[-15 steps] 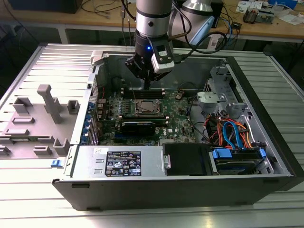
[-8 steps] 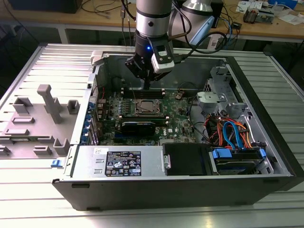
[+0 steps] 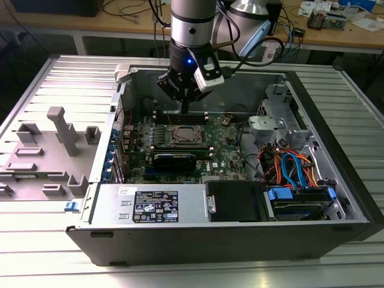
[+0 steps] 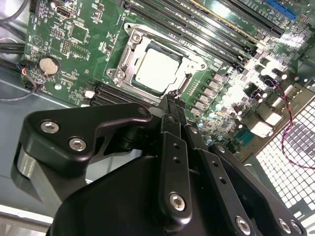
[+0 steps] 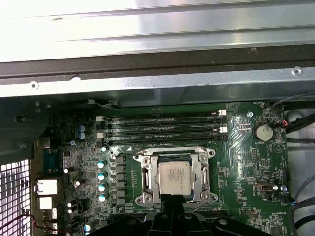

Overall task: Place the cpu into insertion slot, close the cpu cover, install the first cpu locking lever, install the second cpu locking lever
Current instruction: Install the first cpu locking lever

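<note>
Black gripper (image 4: 171,101) fills the foreground of the second wrist view, fingers (image 4: 173,147) drawn together with nothing between them, the tip poised just above the near edge of the socket (image 5: 140,199). Chip (image 5: 175,174) sits in the socket, silver top showing. Cover (image 5: 149,174) lies flat around it, framing the chip through its window. Green board (image 5: 246,162) surrounds the socket; memory slots (image 5: 162,125) run beside it. Exterior view: the gripper (image 3: 185,108) hangs inside the open computer case (image 3: 336,198), directly over the chip (image 3: 185,137).
</note>
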`<state>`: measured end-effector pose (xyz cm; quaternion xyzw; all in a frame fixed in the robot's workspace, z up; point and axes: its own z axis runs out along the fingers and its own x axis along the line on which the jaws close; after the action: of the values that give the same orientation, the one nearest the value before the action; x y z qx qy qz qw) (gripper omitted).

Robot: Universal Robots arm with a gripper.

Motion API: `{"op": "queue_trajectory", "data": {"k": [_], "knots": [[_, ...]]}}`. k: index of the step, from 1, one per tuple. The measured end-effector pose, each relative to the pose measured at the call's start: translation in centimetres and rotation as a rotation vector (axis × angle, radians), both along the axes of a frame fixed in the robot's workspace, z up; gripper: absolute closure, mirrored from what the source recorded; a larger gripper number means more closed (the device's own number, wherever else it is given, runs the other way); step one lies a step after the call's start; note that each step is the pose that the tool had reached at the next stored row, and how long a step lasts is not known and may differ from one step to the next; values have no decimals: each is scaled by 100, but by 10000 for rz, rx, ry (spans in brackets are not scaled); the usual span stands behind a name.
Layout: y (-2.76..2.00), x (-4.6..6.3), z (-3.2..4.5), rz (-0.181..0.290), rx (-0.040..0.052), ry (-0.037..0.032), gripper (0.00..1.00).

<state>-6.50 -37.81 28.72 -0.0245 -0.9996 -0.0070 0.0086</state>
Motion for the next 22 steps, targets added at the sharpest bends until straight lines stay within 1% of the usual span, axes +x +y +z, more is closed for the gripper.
{"op": "queue_trajectory", "data": {"k": [9, 13, 17, 22], "knots": [[0, -3, 0, 4, 0, 0, 89], [0, -25, -2, 3, 0, -1, 89], [0, -109, -5, 3, -1, -32, 89], [0, -150, -7, 6, 0, -63, 89]]}}
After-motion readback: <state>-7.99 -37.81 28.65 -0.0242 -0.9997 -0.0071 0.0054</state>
